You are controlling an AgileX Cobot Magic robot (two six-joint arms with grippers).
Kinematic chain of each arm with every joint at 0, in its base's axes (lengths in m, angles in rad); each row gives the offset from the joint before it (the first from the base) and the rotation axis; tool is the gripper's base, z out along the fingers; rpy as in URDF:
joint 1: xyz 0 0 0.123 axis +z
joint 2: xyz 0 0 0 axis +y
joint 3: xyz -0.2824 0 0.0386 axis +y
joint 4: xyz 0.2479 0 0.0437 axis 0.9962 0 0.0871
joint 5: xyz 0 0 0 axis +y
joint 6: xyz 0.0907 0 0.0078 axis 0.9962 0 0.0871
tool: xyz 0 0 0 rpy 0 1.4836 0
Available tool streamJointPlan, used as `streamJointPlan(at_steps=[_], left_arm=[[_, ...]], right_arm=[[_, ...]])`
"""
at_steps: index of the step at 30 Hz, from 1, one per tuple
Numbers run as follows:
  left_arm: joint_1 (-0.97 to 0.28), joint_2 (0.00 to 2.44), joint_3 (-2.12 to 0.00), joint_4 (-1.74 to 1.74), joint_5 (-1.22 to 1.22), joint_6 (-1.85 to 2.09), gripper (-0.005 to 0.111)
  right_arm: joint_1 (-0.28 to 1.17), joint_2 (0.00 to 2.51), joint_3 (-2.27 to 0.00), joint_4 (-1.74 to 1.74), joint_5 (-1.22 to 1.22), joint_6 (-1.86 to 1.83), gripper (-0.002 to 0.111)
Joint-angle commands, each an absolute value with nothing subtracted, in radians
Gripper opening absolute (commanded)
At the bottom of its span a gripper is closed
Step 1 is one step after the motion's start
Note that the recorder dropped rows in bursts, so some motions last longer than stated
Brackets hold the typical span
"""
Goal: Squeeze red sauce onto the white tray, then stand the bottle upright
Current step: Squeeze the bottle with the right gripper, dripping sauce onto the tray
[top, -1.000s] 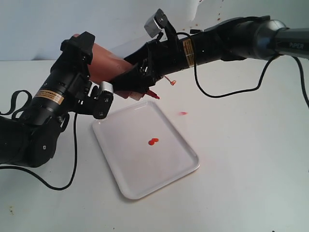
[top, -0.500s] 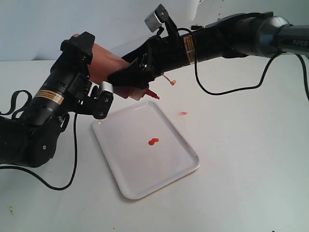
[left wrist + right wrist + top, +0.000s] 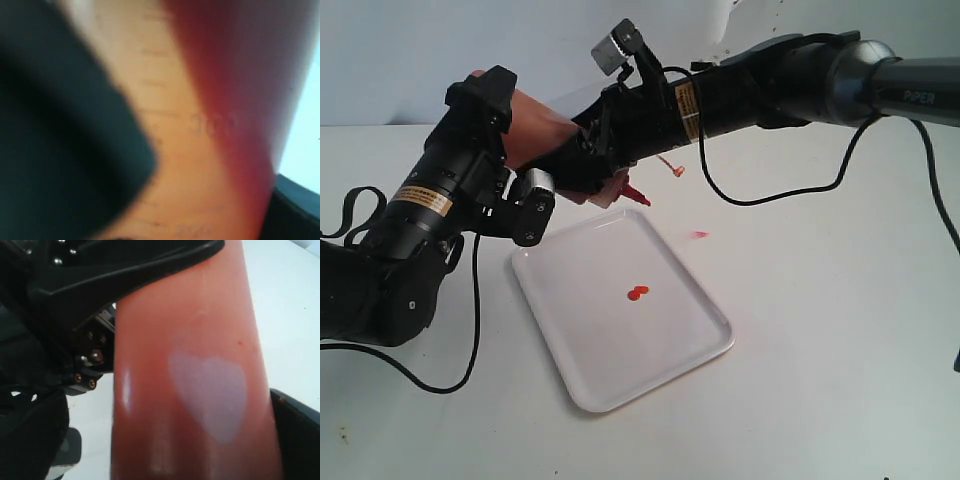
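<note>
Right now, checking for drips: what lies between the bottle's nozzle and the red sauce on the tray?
Only bare white tray separates nozzle from red sauce, as the exterior view shows.

In my exterior view the bottle (image 3: 538, 132) shows its base end, much of its orange body and its red nozzle (image 3: 638, 195). Part of it is hidden behind the right gripper (image 3: 582, 168), but its jaws are still closing and do not press it yet. The left wrist picture is fully blurred, and the markings on the bottle wall are unreadable. Both wrist views cut the bottle at their edges.
</note>
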State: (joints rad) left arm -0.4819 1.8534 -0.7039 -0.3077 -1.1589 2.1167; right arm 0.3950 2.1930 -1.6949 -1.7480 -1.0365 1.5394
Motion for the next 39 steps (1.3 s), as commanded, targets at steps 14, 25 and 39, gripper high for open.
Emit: streamJointPlan(at_steps=[14,25,39], left_arm=[[-0.487,1.84,-0.716,-0.312,-1.221,2.094,0.0],[-0.487,1.84,-0.716,-0.312,-1.221,2.094,0.0],[-0.487,1.84,-0.716,-0.319,-1.221,2.094,0.0]], right_arm=[[0.398,2.194,-1.7,-1.744,-1.033,1.503,0.0],[0.398,2.194,-1.7,-1.744,-1.043,1.503,0.0],[0.398,2.194,-1.7,-1.744,-1.043,1.503,0.0]])
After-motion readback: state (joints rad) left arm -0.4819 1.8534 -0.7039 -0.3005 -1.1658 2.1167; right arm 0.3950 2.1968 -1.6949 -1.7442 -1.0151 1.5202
